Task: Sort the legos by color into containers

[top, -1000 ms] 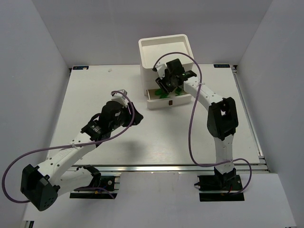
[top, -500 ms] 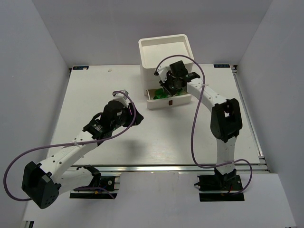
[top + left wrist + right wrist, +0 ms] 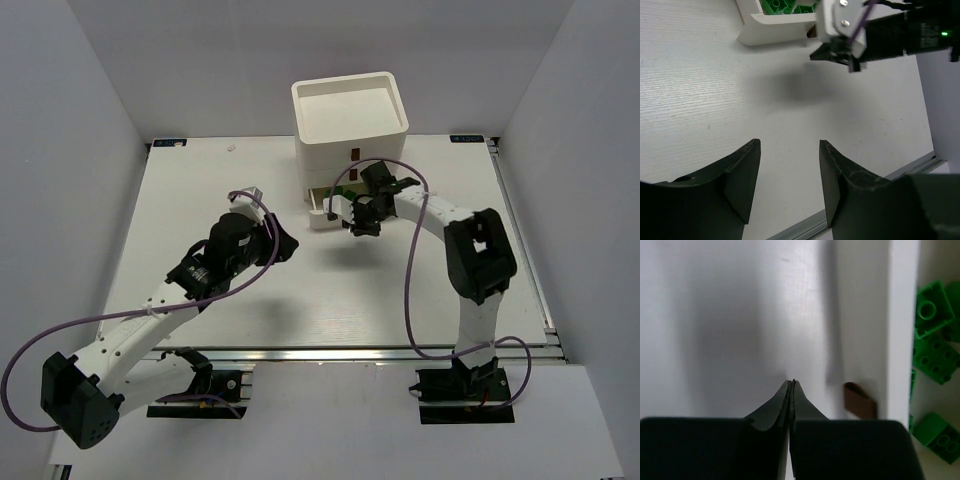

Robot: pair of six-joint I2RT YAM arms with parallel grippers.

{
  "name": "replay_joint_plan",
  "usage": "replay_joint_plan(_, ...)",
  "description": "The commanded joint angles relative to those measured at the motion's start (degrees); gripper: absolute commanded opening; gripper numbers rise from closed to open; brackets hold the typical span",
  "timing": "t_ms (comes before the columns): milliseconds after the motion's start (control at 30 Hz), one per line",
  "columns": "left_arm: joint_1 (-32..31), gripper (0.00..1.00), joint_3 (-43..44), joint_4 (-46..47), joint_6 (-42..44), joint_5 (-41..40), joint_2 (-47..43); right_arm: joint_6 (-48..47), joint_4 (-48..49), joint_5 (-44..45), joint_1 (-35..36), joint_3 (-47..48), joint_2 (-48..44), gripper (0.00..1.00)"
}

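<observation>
Green legos [image 3: 934, 342] lie in the pulled-out bottom drawer [image 3: 322, 216] of the white drawer unit [image 3: 350, 125].
The right gripper [image 3: 791, 386] hangs just in front of the unit, close beside the drawer's small brown handle [image 3: 859, 401], its two fingers pressed tip to tip with nothing between them. The left gripper [image 3: 790, 185] sits further out from the unit, off its front-left corner, above the bare white table [image 3: 200, 190], with its dark fingers spread apart and holding nothing. In the left wrist view the bricks show as a bright green cluster behind the drawer's front wall, and the right arm's wrist crosses just in front of it.
</observation>
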Motion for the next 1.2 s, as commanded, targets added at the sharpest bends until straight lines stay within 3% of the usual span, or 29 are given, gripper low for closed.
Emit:
replay_joint_plan(0, 0.10, 0.60, 0.13, -0.74, -0.82, -1.44, -2.17, 5.37, 12.49, 11.09, -0.08, 5.11, 5.36, 0.00)
replay_joint_plan(233, 0.10, 0.73, 0.83, -2.59, -1.43, -3.46, -3.05, 9.51, 29.46, 23.67, -0.17, 6.80, 10.02, 0.00)
replay_joint_plan(367, 0.10, 0.83, 0.57, -2.50, -1.70, -4.43, -3.40, 9.42, 33.88, 27.10, -0.17, 6.80, 10.99, 0.00)
replay_joint_plan(500, 0.10, 0.84, 0.48, -2.06, -1.70, -4.69, -3.40, 9.51, 38.97, 29.82, -0.09, 6.71, 12.57, 0.00)
replay_joint_plan(733, 0.10, 0.89, 1.09, -2.59, -1.35, -5.48, -2.87, 9.60, 39.87, 30.80, -0.26, 7.15, 13.89, 0.00)
replay_joint_plan(833, 0.10, 0.94, 1.44, -2.85, -1.09, -6.01, -2.87, 13.01, 30.24, 26.52, -0.61, 7.68, 10.14, 0.00)
replay_joint_plan(900, 0.10, 0.98, 1.53, -3.03, -1.17, -6.45, -3.13, 15.39, 23.90, 16.51, -1.05, 4.19, 2.96, 0.00)
replay_joint_plan(967, 0.10, 0.98, 1.27, -2.24, -1.26, -6.71, -3.57, 20.37, 23.60, 8.06, -1.40, -0.39, -2.60, 0.00)
replay_joint_plan(1000, 0.10, 0.98, 0.66, -1.89, -1.52, -6.80, -3.92, 22.24, 22.91, 4.99, -1.66, -3.28, -4.81, 0.18)
replay_joint_plan(1067, 0.10, 0.98, -0.05, -0.66, -1.79, -6.89, -4.10, 30.46, 19.92, -1.61, -2.19, -4.36, -10.08, 0.45)
replay_joint_plan(1100, 0.10, 0.98, -0.22, -0.22, -1.87, -6.98, -4.10, 33.56, 19.56, -3.37, -2.72, -5.15, -12.28, 0.65)
replay_joint_plan(1167, 0.10, 0.98, -0.49, 1.18, -1.88, -6.80, -3.75, 42.77, 18.34, -5.50, -3.33, -4.81, -13.70, 0.70)
